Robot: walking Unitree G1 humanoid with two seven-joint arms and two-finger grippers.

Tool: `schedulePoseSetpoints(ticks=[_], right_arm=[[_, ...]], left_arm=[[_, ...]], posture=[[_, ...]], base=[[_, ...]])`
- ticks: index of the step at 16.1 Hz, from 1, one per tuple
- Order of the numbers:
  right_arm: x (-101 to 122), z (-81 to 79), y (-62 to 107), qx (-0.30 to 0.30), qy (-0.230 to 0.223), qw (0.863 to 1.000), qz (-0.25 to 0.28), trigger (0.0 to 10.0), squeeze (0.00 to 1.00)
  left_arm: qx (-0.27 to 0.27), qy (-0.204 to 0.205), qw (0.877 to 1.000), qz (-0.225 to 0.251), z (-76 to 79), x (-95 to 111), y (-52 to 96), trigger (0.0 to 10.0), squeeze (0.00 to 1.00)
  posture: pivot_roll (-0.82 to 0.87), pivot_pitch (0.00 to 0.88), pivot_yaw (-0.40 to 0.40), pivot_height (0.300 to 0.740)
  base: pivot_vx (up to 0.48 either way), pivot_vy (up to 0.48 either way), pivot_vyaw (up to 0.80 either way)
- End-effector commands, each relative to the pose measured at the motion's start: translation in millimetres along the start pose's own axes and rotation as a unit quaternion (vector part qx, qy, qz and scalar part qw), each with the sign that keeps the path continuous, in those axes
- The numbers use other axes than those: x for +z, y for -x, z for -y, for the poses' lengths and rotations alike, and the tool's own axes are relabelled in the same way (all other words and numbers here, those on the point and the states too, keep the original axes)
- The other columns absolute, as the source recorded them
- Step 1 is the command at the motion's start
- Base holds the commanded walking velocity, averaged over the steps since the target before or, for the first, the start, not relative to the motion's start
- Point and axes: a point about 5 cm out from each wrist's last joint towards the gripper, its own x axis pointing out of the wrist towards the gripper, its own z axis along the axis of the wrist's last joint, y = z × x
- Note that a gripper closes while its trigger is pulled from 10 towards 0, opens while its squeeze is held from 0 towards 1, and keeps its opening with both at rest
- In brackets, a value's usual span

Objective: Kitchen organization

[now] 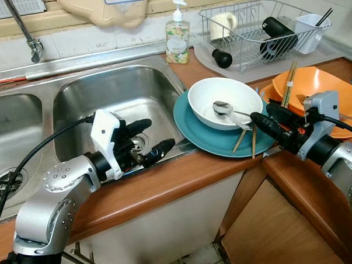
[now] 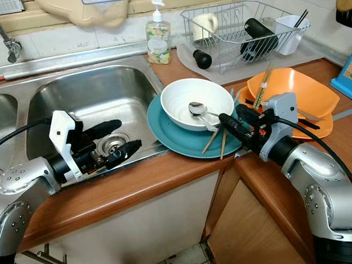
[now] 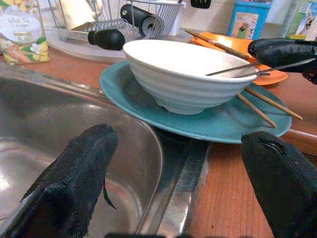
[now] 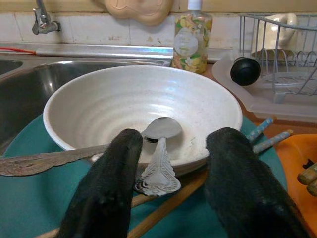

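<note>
— Wooden bench (image 1: 167, 188) with a steel sink (image 1: 113, 102) set into it: that's what you have in front of you. What sits to the right of the basin?

— You've got a teal plate (image 1: 208, 139) overlapping the sink's edge, with a white bowl (image 1: 224, 100) on it. A spoon (image 1: 223, 108) lies in the bowl, its handle sticking out over the rim toward your right arm. Chopsticks (image 1: 246, 139) lie on the plate beside the bowl.

— And your right claw (image 4: 171, 183)?

— It's released, fingers spread, one on each side of another utensil's handle tip at the bowl's near rim. You can't tell from these views whether either finger touches the handle.

— Your left claw (image 1: 147, 142)?

— Also released, hovering over the sink's front right corner, with one finger over the basin and the other over the rim, pointing at the plate.

— What's behind?

— You'll see an orange bowl (image 1: 320, 87) to the right with more chopsticks across it, a wire dish rack (image 1: 256, 29) holding a cup, a black bottle and a white utensil holder, and a soap bottle (image 1: 177, 35) at the back by the wall.
</note>
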Motion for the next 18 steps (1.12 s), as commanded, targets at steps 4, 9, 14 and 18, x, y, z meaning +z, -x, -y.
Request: schedulePoseSetpoints(ticks=[4,9,14,18], right_arm=[[0,-2.3,-4.7,0.014,0.0,1.0,-0.001,0.0,0.0],[-3,-2.5,-6.3,0.012,-0.003,1.0,-0.008,0.0,0.0],[12,1.0,-4.8,0.002,0.008,1.0,0.016,0.0,0.0],[45,-5.5,-6.7,0.023,0.034,0.997,0.065,0.0,0.0]], left_arm=[[-0.017,-0.008,1.0,-0.004,4.2,3,-0.7,10.0,0.0],[-0.025,-0.01,1.0,-0.01,7.0,2,-1.2,10.0,0.0],[-0.022,-0.026,0.999,-0.012,6.2,4,-2.7,10.0,0.0],[0.01,-0.126,0.992,-0.01,-2.6,18,-12.0,10.0,0.0]], posture=[[-0.11,0.0,0.025,0.74],[-0.11,0.0,0.026,0.74],[-0.11,0.0,0.028,0.74],[-0.1,0.0,0.036,0.74]], base=[[0.0,0.0,0.0],[0.0,0.0,0.0],[0.0,0.0,0.0],[0.0,0.0,0.0]])
